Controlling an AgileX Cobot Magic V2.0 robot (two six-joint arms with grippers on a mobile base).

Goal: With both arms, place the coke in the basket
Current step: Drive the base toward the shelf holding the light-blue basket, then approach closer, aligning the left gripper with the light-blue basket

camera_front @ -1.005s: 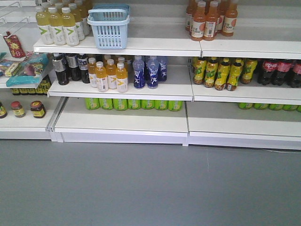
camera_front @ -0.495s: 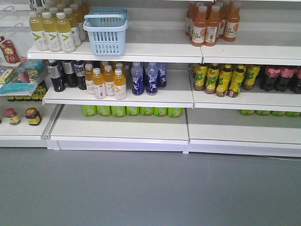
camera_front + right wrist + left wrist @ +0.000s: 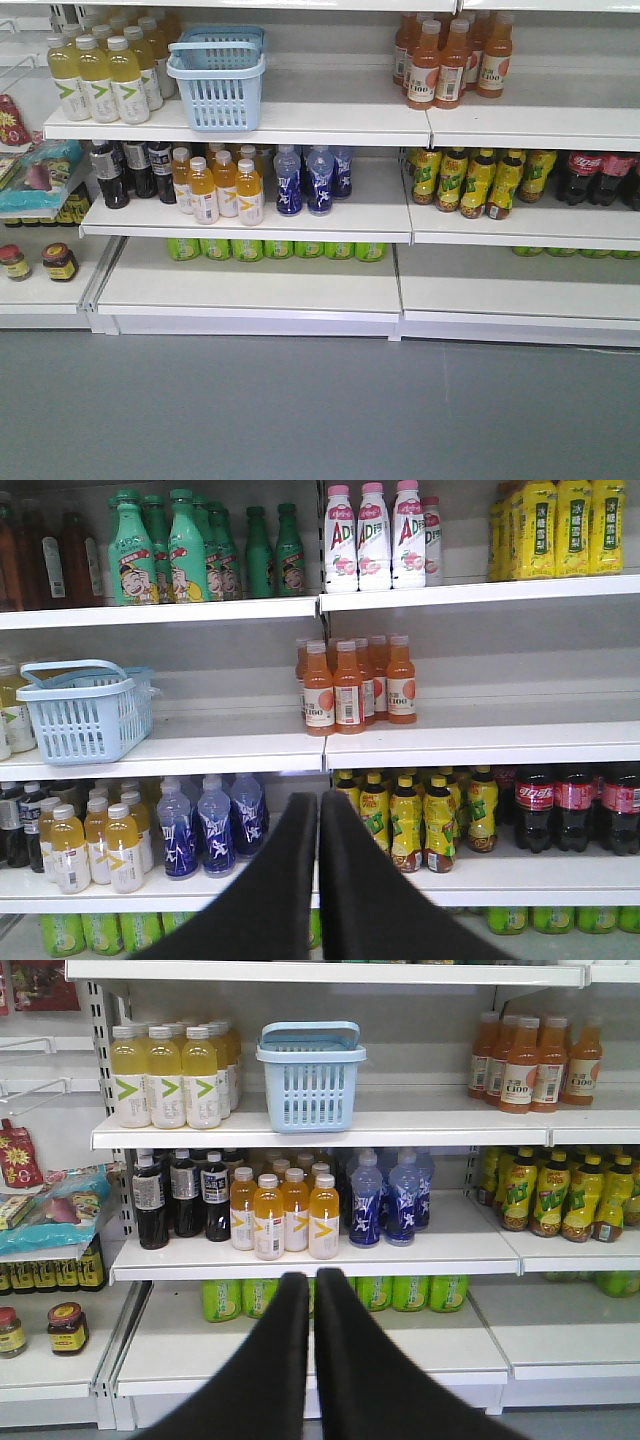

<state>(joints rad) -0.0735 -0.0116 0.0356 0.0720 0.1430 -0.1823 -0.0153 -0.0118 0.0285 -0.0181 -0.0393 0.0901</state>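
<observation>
The left gripper (image 3: 312,1282) is sitting at the bottom centre of its wrist view with its two black fingers pressed together, only a thin slit showing between them, and it is carrying nothing. The right gripper (image 3: 318,800) is showing the same at the bottom centre of its own view: closed, empty, and pointing at the shelving from well back. Neither one is touching a bottle or a shelf.

Outward from the right gripper, the coke (image 3: 575,815) is standing in a short row at the lower right of that view, just right of the yellow-labelled bottles (image 3: 420,820). The basket (image 3: 85,725) is resting one shelf higher at the left of the frame, well apart from the coke. The left wrist view is showing the basket in its upper centre and is not showing the coke at all. In the front view the coke is sitting at the right edge at mid height and the basket at the upper left.

Over the last second the whole shelving is sinking in the front frame. The basket is drifting down and left and the coke row is dropping lower, while nothing is shifting against its neighbours. I am reading this as the rig moving its view, not the goods moving. So the task is only at the approach: the coke is not yet picked and the basket is untouched on its shelf
</observation>
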